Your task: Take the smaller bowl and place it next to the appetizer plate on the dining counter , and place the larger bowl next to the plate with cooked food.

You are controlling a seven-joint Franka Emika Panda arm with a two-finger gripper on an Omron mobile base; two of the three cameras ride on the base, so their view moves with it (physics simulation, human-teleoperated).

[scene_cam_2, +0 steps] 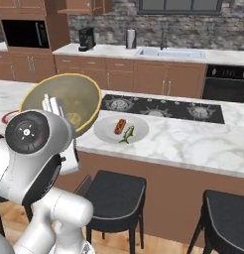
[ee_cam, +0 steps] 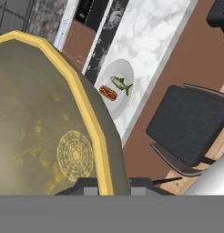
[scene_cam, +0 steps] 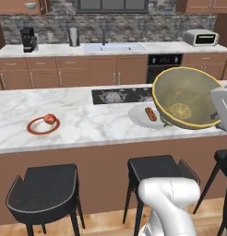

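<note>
We've got the big olive bowl (scene_cam: 182, 97) with the yellow rim up in the air, tipped on its side so its inside faces the cameras. It hangs over the front edge of the marble counter (scene_cam: 83, 122), right by the grey plate (scene_cam: 142, 116) with the sausage and green bits. In the hand view the gripper (ee_cam: 106, 182) has its two dark tips either side of the rim, so it's clamped on the bowl's edge. The little red-rimmed plate (scene_cam: 43, 125) with the round red thing sits well off to the left on the same counter. Black stools (scene_cam: 47, 192) stand in front of the wood panelling, and there's a cooktop (scene_cam_2: 161, 107) set into the counter behind the grey plate.
</note>
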